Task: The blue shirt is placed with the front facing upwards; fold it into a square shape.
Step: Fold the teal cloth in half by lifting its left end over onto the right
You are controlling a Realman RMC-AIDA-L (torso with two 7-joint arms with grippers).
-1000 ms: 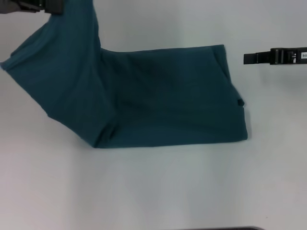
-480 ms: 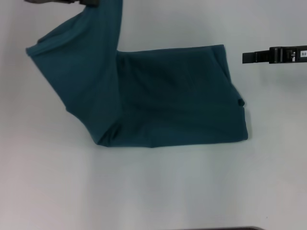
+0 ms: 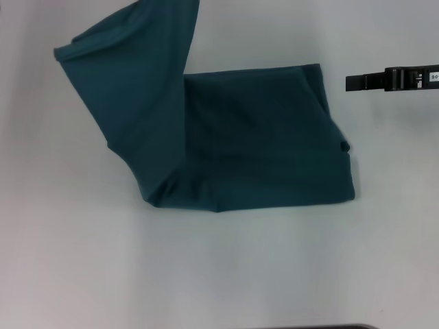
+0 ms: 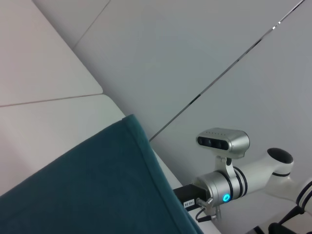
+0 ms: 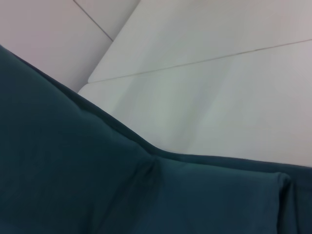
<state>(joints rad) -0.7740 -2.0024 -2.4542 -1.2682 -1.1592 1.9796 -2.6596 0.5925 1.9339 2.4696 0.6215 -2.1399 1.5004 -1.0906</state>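
Note:
The blue shirt (image 3: 260, 137) lies on the white table, plain teal side up and folded into a band. Its left end (image 3: 137, 89) is lifted and rises past the top edge of the head view, leaning rightward over the flat part. My left gripper is beyond that edge, and the cloth hangs from there. In the left wrist view the shirt's raised hem (image 4: 97, 185) sits close below the camera. My right gripper (image 3: 350, 83) hovers apart from the shirt, off its far right corner. The right wrist view is partly filled by the shirt (image 5: 73, 170).
The white table (image 3: 219, 274) extends in front of the shirt and to its left. A small black tab (image 3: 343, 146) shows at the shirt's right edge. In the left wrist view the right arm (image 4: 219, 187) with its wrist camera shows beyond the cloth.
The raised left end of the shirt has swung to the right, over the flat part. The left gripper has passed out of the head view's top. The right arm has stayed still.

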